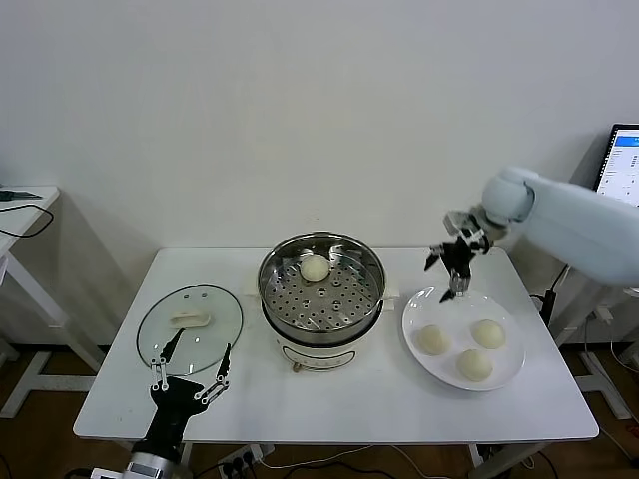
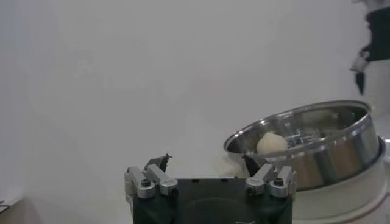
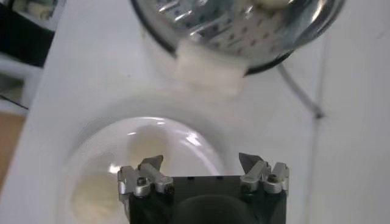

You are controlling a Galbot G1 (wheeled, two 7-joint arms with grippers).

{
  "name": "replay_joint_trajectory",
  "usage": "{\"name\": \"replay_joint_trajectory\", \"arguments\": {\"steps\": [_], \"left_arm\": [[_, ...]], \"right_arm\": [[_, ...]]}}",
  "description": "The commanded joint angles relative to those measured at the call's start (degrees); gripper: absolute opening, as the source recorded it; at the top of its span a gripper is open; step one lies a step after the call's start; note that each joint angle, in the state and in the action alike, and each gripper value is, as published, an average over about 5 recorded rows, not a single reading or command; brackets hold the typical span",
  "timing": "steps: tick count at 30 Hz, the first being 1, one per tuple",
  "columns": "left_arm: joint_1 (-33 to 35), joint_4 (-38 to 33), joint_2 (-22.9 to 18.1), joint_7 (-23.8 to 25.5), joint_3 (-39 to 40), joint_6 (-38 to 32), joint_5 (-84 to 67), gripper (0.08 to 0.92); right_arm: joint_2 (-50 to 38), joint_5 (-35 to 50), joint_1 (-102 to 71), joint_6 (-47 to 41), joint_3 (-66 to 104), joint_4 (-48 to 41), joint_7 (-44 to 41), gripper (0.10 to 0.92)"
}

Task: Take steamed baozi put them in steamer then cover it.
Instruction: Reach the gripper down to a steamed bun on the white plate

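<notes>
The shiny steel steamer (image 1: 321,289) stands mid-table on its white base, with one cream baozi (image 1: 316,267) on the perforated tray; both also show in the left wrist view, steamer (image 2: 329,146) and baozi (image 2: 272,143). Three baozi (image 1: 432,339) (image 1: 488,333) (image 1: 474,364) lie on the white plate (image 1: 414,311) to the right. My right gripper (image 1: 449,271) is open and empty, above the plate's far-left rim, between plate and steamer. In its wrist view the plate (image 3: 109,152) and steamer (image 3: 244,30) show. My left gripper (image 1: 190,371) is open and empty by the glass lid (image 1: 190,319).
The glass lid with cream handle lies flat at the table's left. A monitor (image 1: 621,165) stands off the table at the far right. A side table (image 1: 20,215) is at the far left. A white wall is behind.
</notes>
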Motion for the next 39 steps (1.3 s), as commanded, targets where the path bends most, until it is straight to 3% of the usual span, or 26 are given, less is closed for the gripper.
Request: {"name": "replay_joint_trajectory", "arguments": {"steps": [1, 24, 32, 39], "left_arm": [[0.37, 0.17, -0.24, -0.04, 0.05, -0.2, 0.68, 0.823], [0.57, 1.37, -0.47, -0.33, 0.25, -0.77, 0.87, 0.823], [0.57, 1.34, -0.5, -0.36, 0.23, -0.79, 0.85, 0.823], [0.27, 1.2, -0.36, -0.38, 0.52, -0.64, 0.79, 0.823]], "right_arm": [[-3.15, 2.62, -6.9, -4.75, -1.3, 1.03, 2.69, 0.823], [3.26, -1.41, -13.21, -4.77, 3.07, -3.8, 8.09, 0.819], [2.84, -2.66, -12.52, -4.55, 3.2, -3.0, 7.9, 0.7], [1.08, -3.6, -7.63, -3.53, 2.84, -0.85, 5.98, 0.654]]}}
